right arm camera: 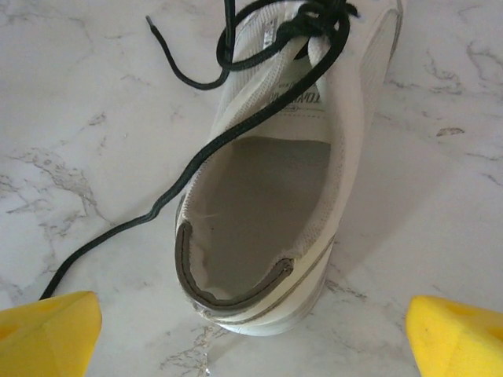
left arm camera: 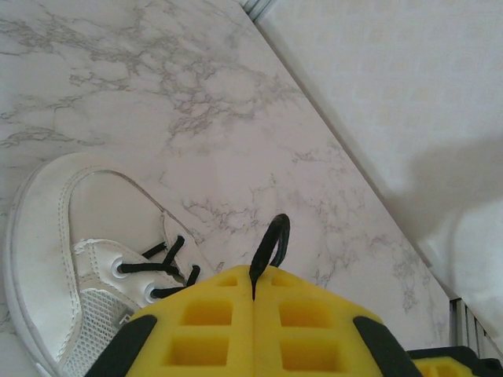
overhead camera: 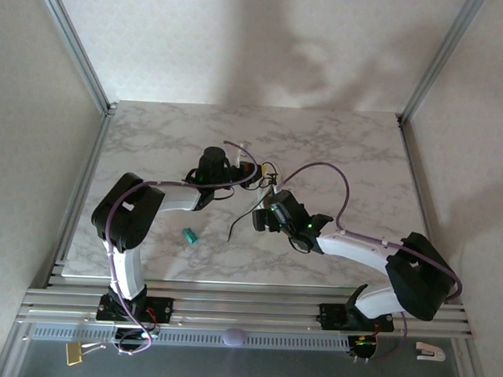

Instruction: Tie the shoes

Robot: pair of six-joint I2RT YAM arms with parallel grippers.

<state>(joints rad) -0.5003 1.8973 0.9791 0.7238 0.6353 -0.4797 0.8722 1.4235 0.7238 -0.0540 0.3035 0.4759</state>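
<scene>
While the left gripper (left arm camera: 253, 276) is pinched tight on a loop of thin black lace (left arm camera: 271, 236) beside the small white low-top sneaker (right arm camera: 267, 196) at mid-frame, the right gripper (right arm camera: 251, 334) gapes wide behind its heel, so the knot looks barely begun and the next move calls for catching the loose strand (right arm camera: 110, 236) trailing lower left.

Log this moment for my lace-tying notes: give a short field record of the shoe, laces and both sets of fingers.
shoe: white sneaker, upright on the marble table
left fingers: shut, pinching a black lace loop
right fingers: open, near the heel, touching nothing
loose lace: trails from the sneaker across the table
other: teal item
</scene>
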